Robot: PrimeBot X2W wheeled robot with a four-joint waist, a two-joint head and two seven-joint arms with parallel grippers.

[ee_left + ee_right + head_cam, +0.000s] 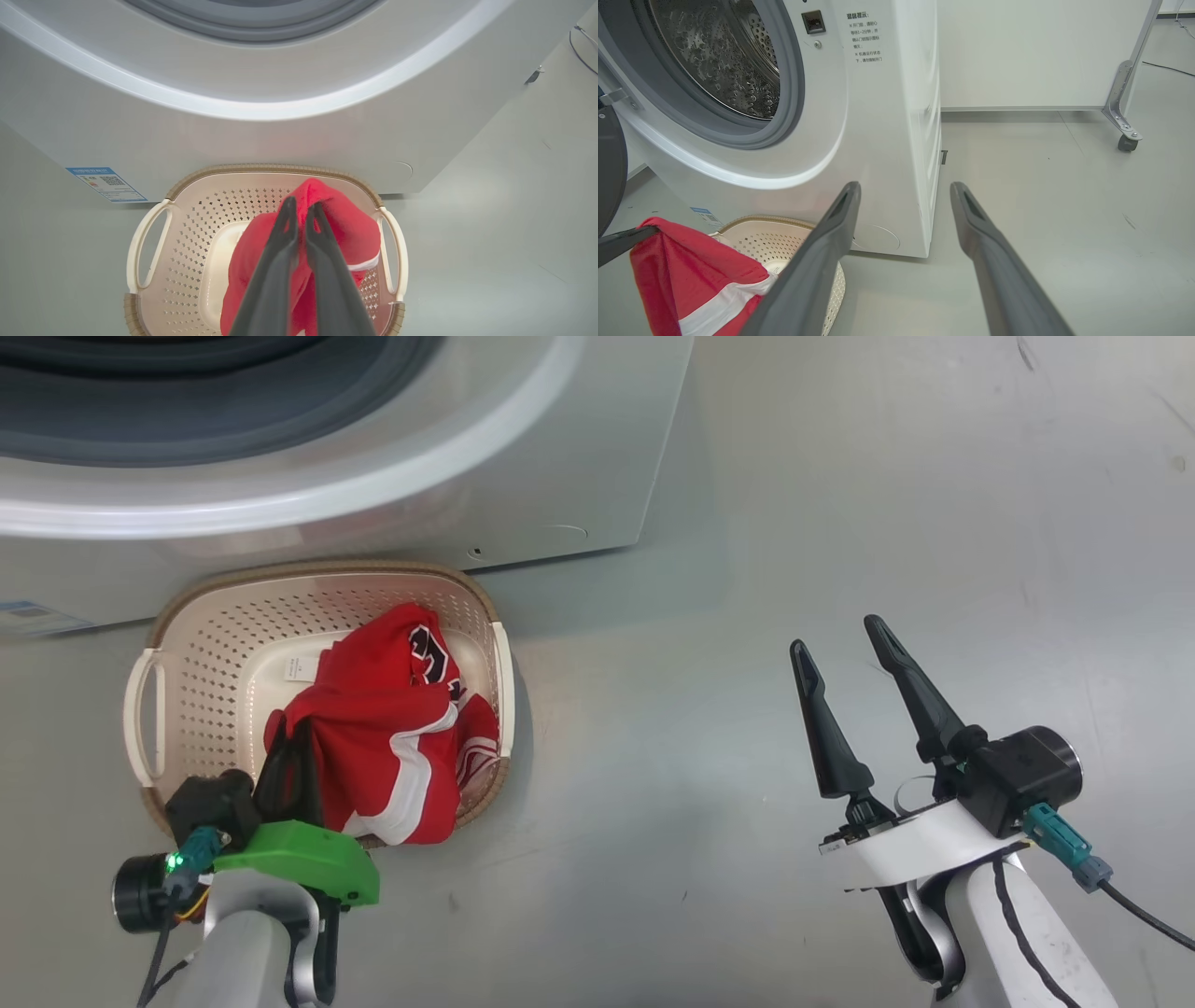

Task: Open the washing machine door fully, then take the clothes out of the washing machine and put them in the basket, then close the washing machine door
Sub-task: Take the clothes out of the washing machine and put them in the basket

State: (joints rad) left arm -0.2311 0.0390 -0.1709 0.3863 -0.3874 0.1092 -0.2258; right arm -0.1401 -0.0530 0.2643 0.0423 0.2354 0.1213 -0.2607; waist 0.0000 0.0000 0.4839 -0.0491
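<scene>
Red clothes [392, 747], clamped in the left pincer [303, 204] above the basket [215, 644], hang lengthwise down toward it, while the right pincer [836, 635] gapes wide, well right of it.

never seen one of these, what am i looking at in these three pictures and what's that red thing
It is a wheeled robot with two arms, each ending in a two-fingered gripper. One picture looks down from its head; the other two look along each gripper from its wrist. On the grey floor stands a white washing machine, its steel drum open, with a cream basket in front. The left gripper is shut on a red garment with white stripes, holding it over the basket. The right gripper is open, holding nothing.
</scene>
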